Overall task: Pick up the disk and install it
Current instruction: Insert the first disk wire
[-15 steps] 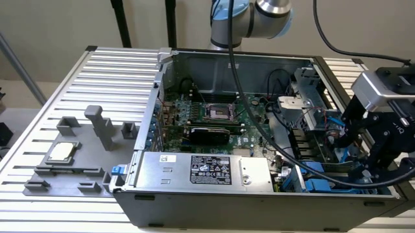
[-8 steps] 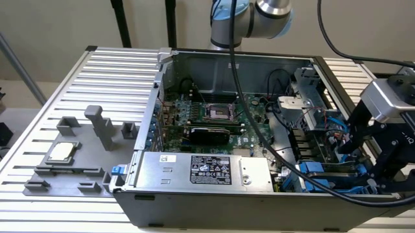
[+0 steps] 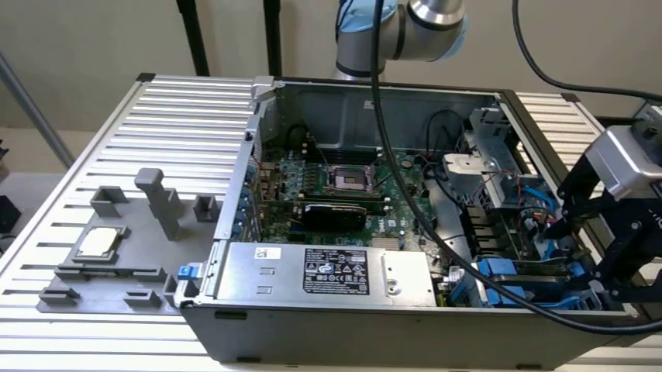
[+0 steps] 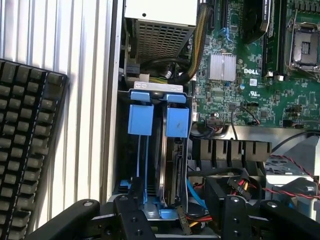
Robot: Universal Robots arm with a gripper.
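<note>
Jaws wide on black gripper [image 4: 177, 216], above silver-grey metal disk in blue plastic carrier [image 4: 173, 160], standing on edge in its bay. Grey sheet-metal case wall [image 4: 113, 90] close on one side; black plastic cable holder [image 4: 232, 149] near on the other.

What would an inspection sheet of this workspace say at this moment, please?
Surface: ribbed metal table carrying an open computer case.
Job's things: disk in its blue carrier, standing edge-on in the case's drive bay.
Clutter: processor chip on a grey fixture; keyboard beside the case.
Gripper: gripper open, over the drive bay.
Cables: black cable hanging across the case.
Surroundings: plain wall.
</note>
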